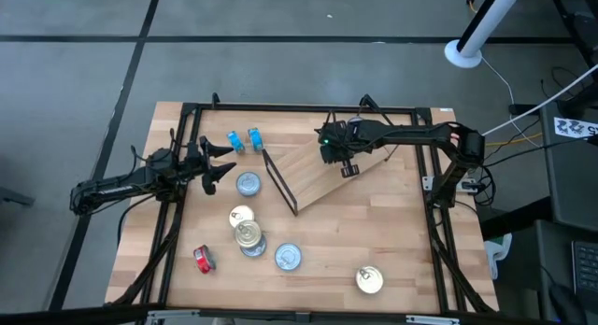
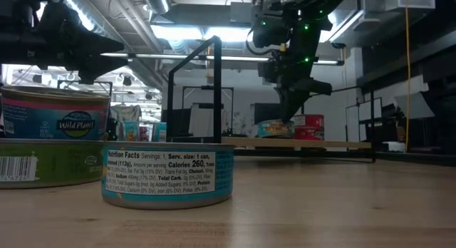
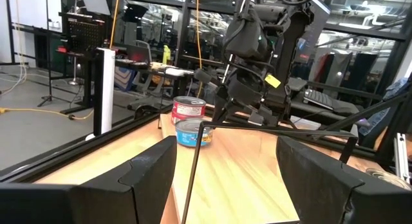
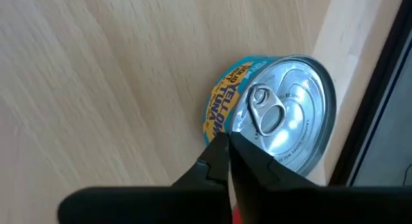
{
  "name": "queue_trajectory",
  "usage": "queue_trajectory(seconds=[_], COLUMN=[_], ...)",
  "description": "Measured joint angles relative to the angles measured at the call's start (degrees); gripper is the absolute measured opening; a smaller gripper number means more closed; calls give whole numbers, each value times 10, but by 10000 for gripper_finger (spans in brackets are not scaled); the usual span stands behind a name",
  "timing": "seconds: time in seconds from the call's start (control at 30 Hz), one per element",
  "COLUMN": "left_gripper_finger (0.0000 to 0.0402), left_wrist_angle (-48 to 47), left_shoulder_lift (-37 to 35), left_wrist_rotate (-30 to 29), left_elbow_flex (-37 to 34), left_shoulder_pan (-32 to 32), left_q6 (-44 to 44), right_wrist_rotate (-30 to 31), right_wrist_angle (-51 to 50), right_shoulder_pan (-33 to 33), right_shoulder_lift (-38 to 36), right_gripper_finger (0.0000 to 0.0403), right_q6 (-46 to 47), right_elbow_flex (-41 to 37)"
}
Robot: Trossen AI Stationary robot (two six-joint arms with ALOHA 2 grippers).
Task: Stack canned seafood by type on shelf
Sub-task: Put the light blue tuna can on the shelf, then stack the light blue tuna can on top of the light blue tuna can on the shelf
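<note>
Our right gripper (image 4: 228,153), jaws closed and empty, hovers over the blue tuna tin (image 4: 277,114) on the shelf (image 1: 327,176), centre-right in the high view. We should lift straight up so we don't nudge it. Our left gripper (image 1: 220,162) waits open at left, near the loose tins (image 1: 248,233).

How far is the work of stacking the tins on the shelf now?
Barely begun. Three tins, two stacked red ones and one blue, stand on the shelf. The right gripper, shut, is at a blue tin there. The open left gripper waits. Several loose tins remain on the table.
</note>
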Motion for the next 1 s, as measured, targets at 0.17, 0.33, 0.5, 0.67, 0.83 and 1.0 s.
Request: queue_trajectory(seconds=[0.17, 0.33, 0.5, 0.67, 0.83, 1.0], left_gripper_finger=[263, 263, 263, 263, 263, 263], left_wrist_angle=[0, 0, 11, 19, 18, 11], left_shoulder_lift=[0, 0, 0, 0, 5, 56], left_wrist_rotate=[0, 0, -9, -24, -35, -42], left_elbow_flex=[0, 0, 0, 8, 38, 92], left_shoulder_pan=[0, 0, 0, 0, 0, 0], left_q6=[-1, -1, -42, -66, -34, 29], right_wrist_rotate=[0, 0, 6, 20, 20, 20], right_wrist_angle=[0, 0, 0, 0, -1, -7], right_shoulder_pan=[0, 0, 0, 0, 0, 1], right_shoulder_lift=[0, 0, 0, -2, -2, -2], right_gripper_finger=[47, 84, 100, 101, 101, 101], right_q6=[0, 0, 0, -1, -2, -2], right_elbow_flex=[0, 0, 0, 0, 0, 4])
